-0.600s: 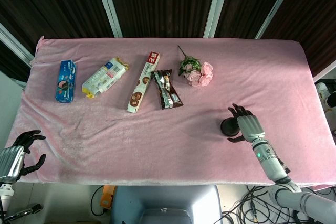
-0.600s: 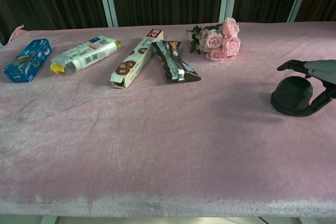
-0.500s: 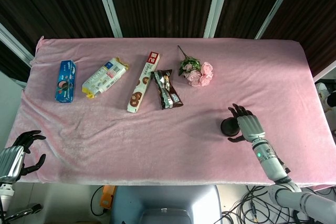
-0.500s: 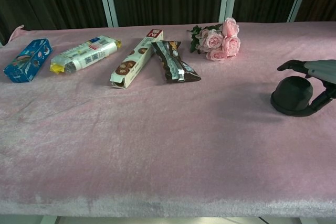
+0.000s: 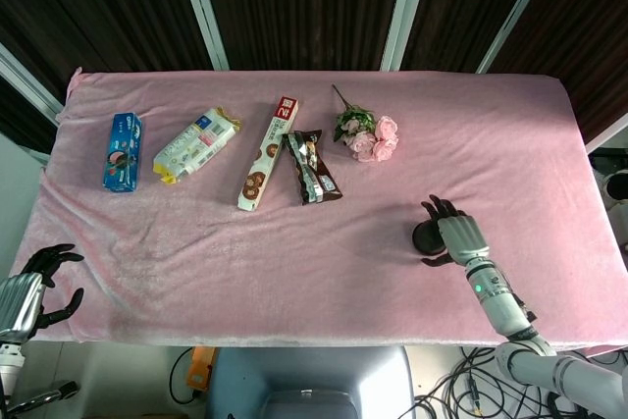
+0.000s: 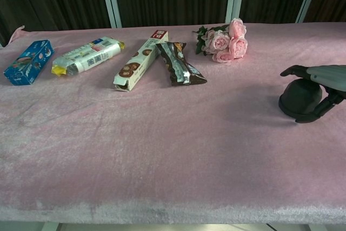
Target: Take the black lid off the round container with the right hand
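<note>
The round container with its black lid (image 5: 428,236) (image 6: 299,99) stands on the pink cloth at the right, about midway back. My right hand (image 5: 453,234) (image 6: 320,79) hovers over and beside it from the right, fingers spread across the lid's top and the thumb curling low at its near side. Whether the fingers press the lid is unclear. My left hand (image 5: 37,284) hangs off the table's front left corner, fingers loosely apart, holding nothing.
Toward the back lie a blue biscuit box (image 5: 122,151), a white snack pack (image 5: 196,144), a long cookie box (image 5: 267,152), a dark wrapper (image 5: 311,167) and pink roses (image 5: 369,134). The pink cloth (image 5: 245,252) covers the table.
My right hand has slid a little to the left, its fingers reaching further over the lid. The container stays where it was. The left hand has barely moved.
</note>
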